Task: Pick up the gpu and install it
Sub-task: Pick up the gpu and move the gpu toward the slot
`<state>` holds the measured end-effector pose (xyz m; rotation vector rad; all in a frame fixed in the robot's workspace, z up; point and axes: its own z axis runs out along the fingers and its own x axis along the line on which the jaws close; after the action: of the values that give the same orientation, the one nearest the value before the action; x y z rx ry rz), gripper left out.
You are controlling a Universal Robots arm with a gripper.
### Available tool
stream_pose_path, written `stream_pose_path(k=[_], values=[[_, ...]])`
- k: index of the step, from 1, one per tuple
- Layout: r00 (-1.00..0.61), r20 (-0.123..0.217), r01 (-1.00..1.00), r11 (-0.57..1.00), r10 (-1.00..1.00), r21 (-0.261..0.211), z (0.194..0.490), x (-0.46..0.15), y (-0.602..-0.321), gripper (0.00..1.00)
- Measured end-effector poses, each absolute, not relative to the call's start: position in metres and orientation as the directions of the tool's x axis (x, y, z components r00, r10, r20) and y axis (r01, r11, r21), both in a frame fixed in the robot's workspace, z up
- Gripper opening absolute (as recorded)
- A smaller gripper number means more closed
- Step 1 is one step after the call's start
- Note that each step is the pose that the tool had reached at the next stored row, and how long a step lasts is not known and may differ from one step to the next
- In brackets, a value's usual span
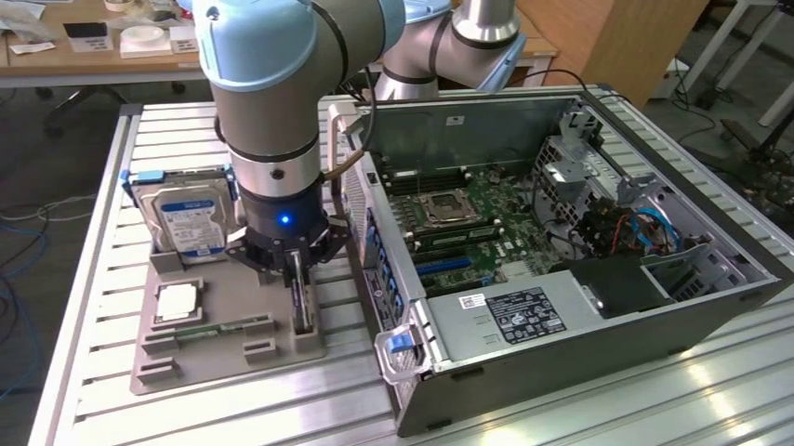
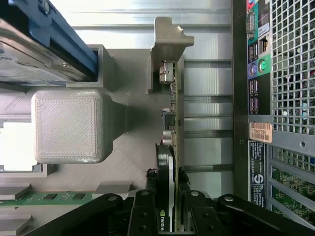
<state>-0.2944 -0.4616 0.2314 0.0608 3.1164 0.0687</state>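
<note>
Gpu (image 2: 167,162): on edge in the grey holder (image 1: 223,358) on the table (image 1: 99,400), just beside the computer case (image 1: 559,307) — upright, so its top edge can be gripped.
Hand (image 2: 170,209): straight down, clamped across the card's faces.
Stage: gripped — apparently not yet lifted out.

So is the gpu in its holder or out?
In: the gpu stands on edge in the tray slot, outside the case, gripper closed on it.
</note>
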Motion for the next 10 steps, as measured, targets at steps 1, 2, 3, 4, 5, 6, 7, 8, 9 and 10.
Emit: stream_pose_path(k=[1,2,3,4,5,6,7,8,9,10], values=[[-0.999,-0.023,0.038,0.998,0.040,0.044,0.231,-0.294,-0.462,0.27],[-0.999,-0.023,0.038,0.998,0.040,0.045,0.232,-0.294,-0.462,0.27],[-0.999,-0.023,0.038,0.998,0.040,0.045,0.232,-0.294,-0.462,0.27],[-0.999,-0.023,0.038,0.998,0.040,0.045,0.233,-0.294,-0.462,0.27],[-0.999,-0.023,0.038,0.998,0.040,0.044,0.235,-0.294,-0.462,0.27],[-0.999,-0.023,0.038,0.998,0.040,0.044,0.236,-0.294,-0.462,0.27],[-0.999,-0.023,0.038,0.998,0.040,0.044,0.237,-0.294,-0.462,0.27],[-0.999,-0.023,0.038,0.998,0.040,0.044,0.239,-0.294,-0.462,0.27],[-0.999,-0.023,0.039,0.998,0.040,0.044,0.241,-0.294,-0.462,0.27],[-0.999,-0.023,0.038,0.998,0.040,0.044,0.243,-0.294,-0.462,0.27]])
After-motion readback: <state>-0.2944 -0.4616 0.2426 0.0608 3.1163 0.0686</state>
